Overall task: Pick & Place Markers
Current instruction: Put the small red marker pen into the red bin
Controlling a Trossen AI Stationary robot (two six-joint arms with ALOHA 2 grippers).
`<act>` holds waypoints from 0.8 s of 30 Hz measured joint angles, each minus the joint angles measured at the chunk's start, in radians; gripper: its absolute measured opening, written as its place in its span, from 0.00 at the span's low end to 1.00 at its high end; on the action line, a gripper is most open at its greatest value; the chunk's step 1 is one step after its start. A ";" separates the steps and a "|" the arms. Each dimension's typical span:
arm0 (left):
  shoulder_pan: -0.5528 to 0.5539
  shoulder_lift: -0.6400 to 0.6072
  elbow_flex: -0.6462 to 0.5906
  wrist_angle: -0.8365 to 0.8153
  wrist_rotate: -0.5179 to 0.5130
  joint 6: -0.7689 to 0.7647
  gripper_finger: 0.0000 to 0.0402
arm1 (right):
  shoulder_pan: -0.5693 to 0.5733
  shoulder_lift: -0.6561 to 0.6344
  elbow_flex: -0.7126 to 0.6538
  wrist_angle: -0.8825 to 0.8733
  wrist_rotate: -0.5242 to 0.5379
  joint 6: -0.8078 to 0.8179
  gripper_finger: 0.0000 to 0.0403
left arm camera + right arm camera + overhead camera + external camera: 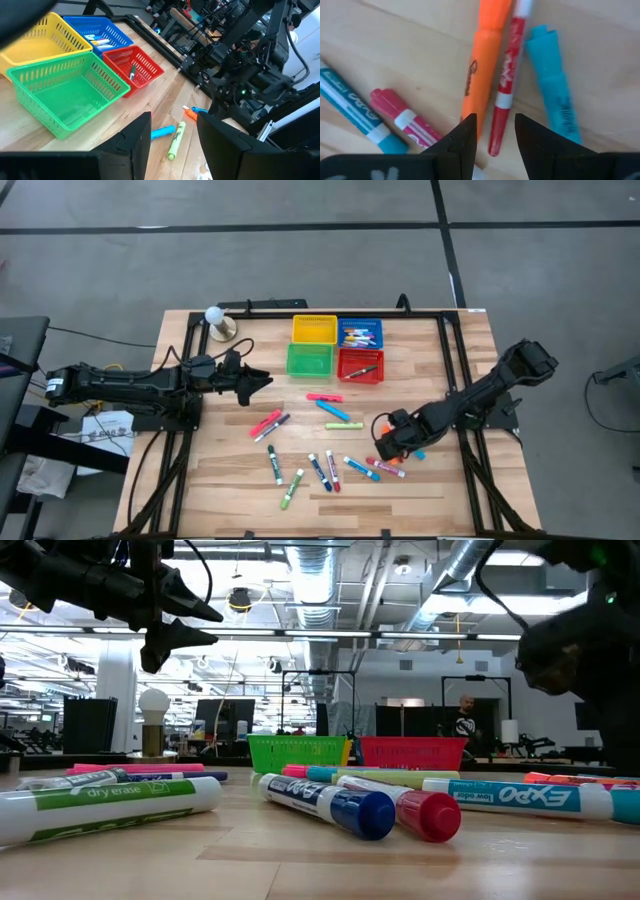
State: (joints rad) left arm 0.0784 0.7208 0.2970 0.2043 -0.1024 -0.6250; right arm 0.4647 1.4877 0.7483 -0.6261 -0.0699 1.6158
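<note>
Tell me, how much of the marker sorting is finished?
Barely begun. Several markers lie in the blue basket and one in the red basket. The right hand hangs open over a red marker. Over a dozen still lie on the table.

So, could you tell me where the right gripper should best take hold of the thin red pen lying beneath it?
Probably across the barrel of the red pen, near its middle, coming straight down. It lies flat on the table, close between the orange marker and the light blue marker, so the open right gripper should straddle its narrow width; the gaps either side look tight.
</note>
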 joint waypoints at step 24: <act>0.000 0.000 0.000 0.003 0.000 0.000 0.39 | -0.002 0.037 -0.002 0.080 -0.034 -0.026 0.35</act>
State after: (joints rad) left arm 0.0784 0.7208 0.2970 0.2073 -0.1024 -0.6250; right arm 0.4625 1.5242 0.7467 -0.5463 -0.1041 1.5899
